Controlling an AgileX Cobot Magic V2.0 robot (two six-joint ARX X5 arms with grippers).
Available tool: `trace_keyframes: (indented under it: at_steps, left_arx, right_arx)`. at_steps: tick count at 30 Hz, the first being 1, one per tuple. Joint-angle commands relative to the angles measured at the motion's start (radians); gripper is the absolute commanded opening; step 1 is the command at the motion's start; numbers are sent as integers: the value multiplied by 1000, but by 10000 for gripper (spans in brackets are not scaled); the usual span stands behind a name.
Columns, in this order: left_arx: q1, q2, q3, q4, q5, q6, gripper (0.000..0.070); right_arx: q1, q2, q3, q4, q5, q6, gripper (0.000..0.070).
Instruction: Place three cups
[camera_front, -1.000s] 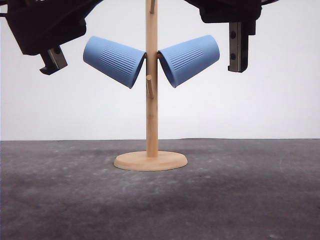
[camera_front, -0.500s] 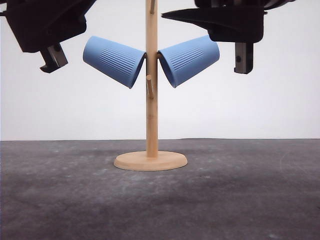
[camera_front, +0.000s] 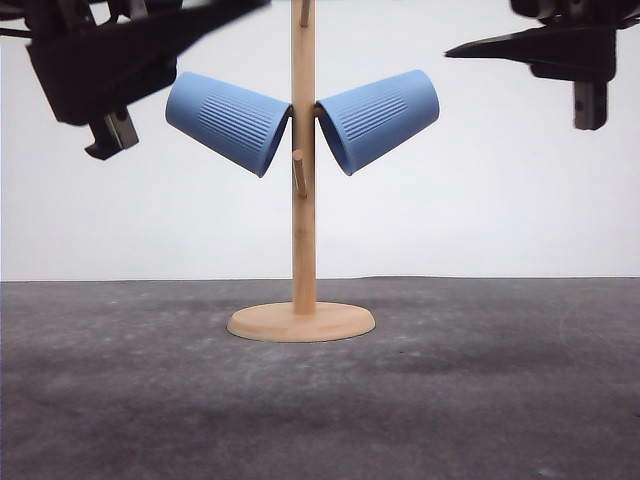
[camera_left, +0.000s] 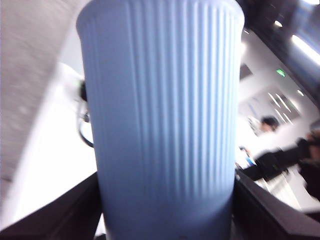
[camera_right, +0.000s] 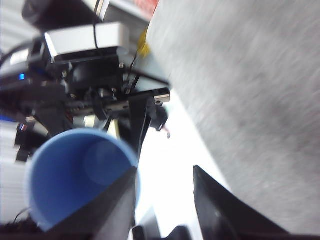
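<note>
Two light-blue ribbed cups hang mouth-inward on pegs of a wooden stand (camera_front: 303, 240), the left cup (camera_front: 228, 122) and the right cup (camera_front: 378, 118). A third cup (camera_left: 160, 100) stands between the fingers of my left gripper (camera_left: 165, 175), which is shut on its lower body. The open mouth of that cup (camera_right: 75, 175) shows in the right wrist view. In the front view my left gripper (camera_front: 110, 132) is high up, left of the stand. My right gripper (camera_front: 590, 100) is high at the right, and its fingers (camera_right: 165, 172) are open around nothing.
The stand's round base (camera_front: 300, 322) sits mid-table on a dark grey mat (camera_front: 480, 400). A short bare peg (camera_front: 298, 170) points forward below the two hung cups. A white backdrop closes the far side.
My right gripper has swung right and upward, away from the right cup on the stand. My left gripper has tilted and dropped slightly. Both hung cups stayed still.
</note>
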Motion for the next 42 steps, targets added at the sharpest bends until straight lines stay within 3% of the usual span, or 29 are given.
trace_keyframes:
  at_steps: [1,7,14,17,24,29,42]
  left_arx:
    - [10,-2,13,12,-118,-108,389]
    - [56,-2,13,15,-355,-466,388]
    - [107,1,14,147,-431,-782,389]
    - [128,20,16,184,-445,-863,389]
    - [186,132,19,287,-441,-954,389]
    - [191,226,62,385,-422,-978,390]
    - [200,439,203,409,-447,-1000,391]
  right_arx:
    - [-20,-5,10,2,-3,-26,221]
    - [-57,-16,10,0,-2,-32,221]
    - [-57,-16,10,1,-2,-57,222]
    - [-57,-16,10,-1,-3,-56,221]
    - [-57,-16,10,-26,-2,-68,221]
    - [-57,-16,10,-26,-1,-78,221]
    - [-57,-16,10,-26,-2,-80,221]
